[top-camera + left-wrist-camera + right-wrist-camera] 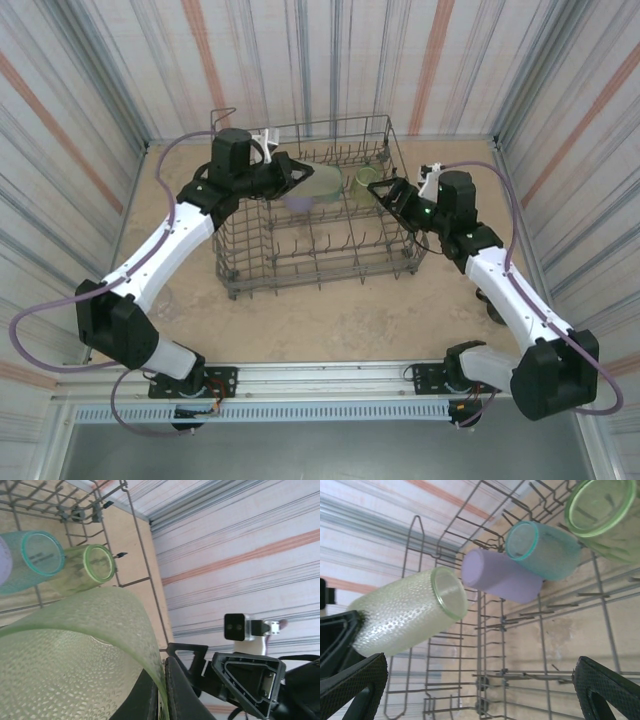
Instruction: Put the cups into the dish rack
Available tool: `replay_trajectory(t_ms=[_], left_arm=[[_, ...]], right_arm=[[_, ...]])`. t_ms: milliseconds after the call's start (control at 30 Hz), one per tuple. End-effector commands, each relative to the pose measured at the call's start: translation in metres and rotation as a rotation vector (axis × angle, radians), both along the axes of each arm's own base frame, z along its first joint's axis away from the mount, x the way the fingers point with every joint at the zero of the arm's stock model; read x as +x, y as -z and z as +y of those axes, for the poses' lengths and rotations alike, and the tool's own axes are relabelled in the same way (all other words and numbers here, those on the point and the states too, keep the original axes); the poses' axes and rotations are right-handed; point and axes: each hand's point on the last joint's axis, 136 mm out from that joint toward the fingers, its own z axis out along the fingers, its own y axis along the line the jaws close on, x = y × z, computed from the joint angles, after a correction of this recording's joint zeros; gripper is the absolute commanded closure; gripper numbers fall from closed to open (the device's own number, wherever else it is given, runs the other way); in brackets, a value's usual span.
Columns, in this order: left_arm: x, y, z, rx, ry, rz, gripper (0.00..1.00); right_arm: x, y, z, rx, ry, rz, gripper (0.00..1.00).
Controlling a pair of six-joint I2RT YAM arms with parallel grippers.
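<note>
As viewed from above, left gripper (296, 176): clamped fully shut on a dimpled pale yellow-green translucent plastic cup (322, 183); reaching in over the far left part of the rack.
Held cup, left wrist view (75, 650): close under the camera, its wall pinched between the two black fingers (172, 695) at the lower edge.
Held cup, right wrist view (407, 612): lying on its side, open mouth against the left gripper (335, 640), closed end turned away from it; contact with the tines not discernible.
Right gripper (477, 690): spread to full width, nothing between the black textured fingers (605, 685); from above (388, 192), at the far right side of the rack, apart from every cup.
Large grey wire dish rack (320, 265): standing on the sandy tabletop (330, 320) between the two arms; upright tines in rows, raised loop at the far left corner.
Smooth lavender plastic cup (500, 577): lying tilted in the rack, closed end toward the right wrist camera, just beside the held cup.
Teal translucent plastic cup (545, 550): lying on its side in the rack, touching the lavender cup.
Second yellow-green translucent cup (605, 515): in the rack just beyond the teal cup, nearest the right gripper; closed end toward that camera.
Left wrist view, rack contents: teal cup (35, 560) and second yellow-green cup (90, 567) side by side, past the held cup.
</note>
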Motion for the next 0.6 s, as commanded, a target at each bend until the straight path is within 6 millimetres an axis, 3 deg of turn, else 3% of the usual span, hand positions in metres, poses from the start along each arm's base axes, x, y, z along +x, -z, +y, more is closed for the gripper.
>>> replay_trajectory(t_ms=[0, 467, 567], left_arm=[[-0.010, -0.036, -0.008, -0.192, 0.081, -0.054, 1.00], [-0.010, -0.048, -0.012, -0.392, 0.122, -0.101, 1.00], [-0.011, -0.047, -0.012, -0.412, 0.119, -0.095, 1.00]], right_arm=[[0.003, -0.022, 0.014, 0.079, -0.043, -0.047, 0.01], [0.010, -0.023, 0.050, 0.176, -0.102, -0.063, 0.01], [0.015, -0.036, 0.057, 0.209, -0.114, -0.096, 0.01]])
